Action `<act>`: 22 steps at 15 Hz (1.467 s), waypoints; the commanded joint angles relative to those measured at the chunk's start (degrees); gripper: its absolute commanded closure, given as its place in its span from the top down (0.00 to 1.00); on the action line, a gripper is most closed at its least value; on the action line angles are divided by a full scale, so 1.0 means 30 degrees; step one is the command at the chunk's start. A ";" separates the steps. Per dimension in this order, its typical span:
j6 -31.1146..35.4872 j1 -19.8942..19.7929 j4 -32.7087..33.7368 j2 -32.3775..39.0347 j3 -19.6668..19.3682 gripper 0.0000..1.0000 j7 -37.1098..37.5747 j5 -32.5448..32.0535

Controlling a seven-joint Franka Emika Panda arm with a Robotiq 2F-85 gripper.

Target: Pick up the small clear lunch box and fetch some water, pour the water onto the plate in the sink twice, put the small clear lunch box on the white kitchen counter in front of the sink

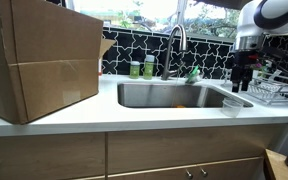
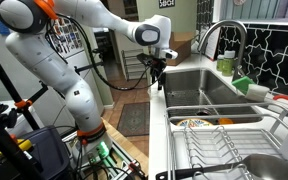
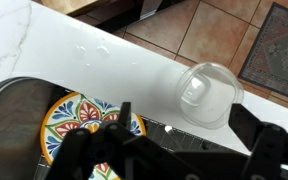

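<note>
I am holding my claw (image 1: 244,84) above the counter with its jaws spread wide, gripping nothing. The sink (image 1: 154,95) is holding one colourful patterned plate (image 3: 84,125), at the lower left in the wrist view. One small clear lunch box (image 3: 206,92), colourless and see-through, is sitting on the white kitchen counter (image 3: 74,50) at three o'clock in the wrist view, just beside the sink's rim. Two green bottles (image 1: 135,69) are standing behind the basin.

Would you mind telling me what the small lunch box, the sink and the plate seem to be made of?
Small clear lunch box: likely plastic, see-through, glossy. Sink: brushed stainless steel by its grey sheen. Plate: probably glazed ceramic, with painted colourful pattern; melamine is possible.
</note>
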 commanded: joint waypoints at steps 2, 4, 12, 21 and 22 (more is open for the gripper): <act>0.1108 0.0396 -0.0751 0.0026 -0.0048 1.00 -0.1224 -0.0635; 0.1480 0.0447 -0.0959 0.0139 -0.0056 1.00 -0.1543 -0.0790; 0.2823 0.0477 -0.1495 0.0598 -0.0139 0.89 -0.2173 -0.0890; 0.3616 0.0391 -0.1773 0.0924 -0.0122 0.52 -0.2128 -0.1152; 0.3681 0.0392 -0.1775 0.0953 -0.0129 0.45 -0.2149 -0.1174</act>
